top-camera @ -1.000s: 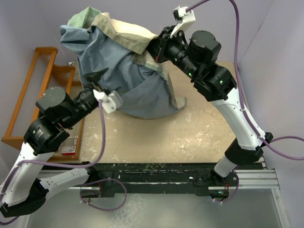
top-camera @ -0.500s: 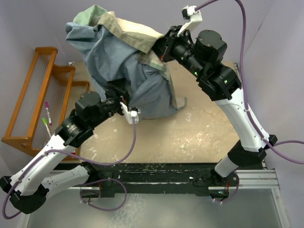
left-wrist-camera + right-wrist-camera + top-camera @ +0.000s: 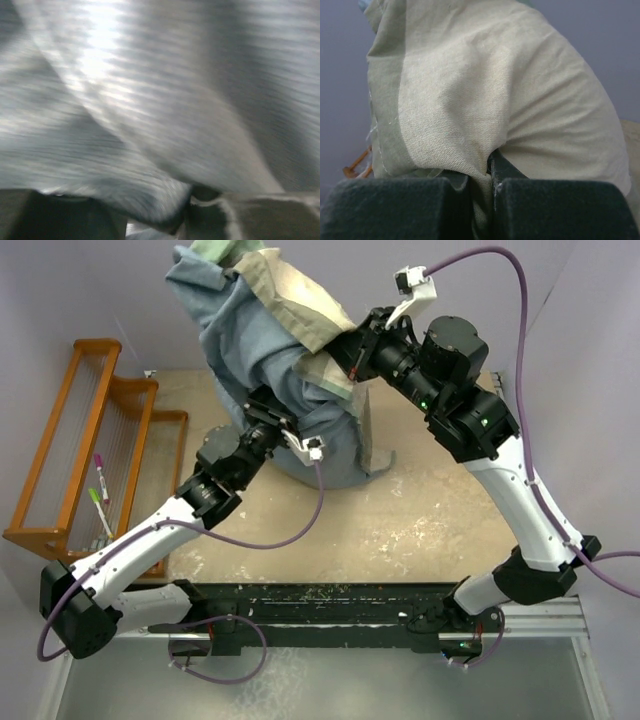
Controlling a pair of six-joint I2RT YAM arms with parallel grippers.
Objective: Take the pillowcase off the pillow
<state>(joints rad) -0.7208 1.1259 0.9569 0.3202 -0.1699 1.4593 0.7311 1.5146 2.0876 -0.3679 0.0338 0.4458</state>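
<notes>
From above, I am holding the pillowcase (image 3: 250,350) high over the far edge of the surface (image 3: 430,520) with my right end effector (image 3: 345,352). It is gripping the cream part up there so that the weight inside is hanging downward, away from the opening. The blue-grey inside of the cloth is draping down to a rounded bulge resting near the far edge. The pillow is presumably inside that bulge, though I am not seeing any of it. My left end effector (image 3: 268,412) is pressing into the hanging folds lower on the left, likely seeking a second hold.

In the left wrist view, blurred grey cloth is filling everything, right against the end effector — I cannot tell whether it is apart or gripping.

In the right wrist view, my two dark pads (image 3: 395,210) are sitting together with a cream fold pinched between them. The cloth is bulging out just above, a sage band showing on its left.
</notes>
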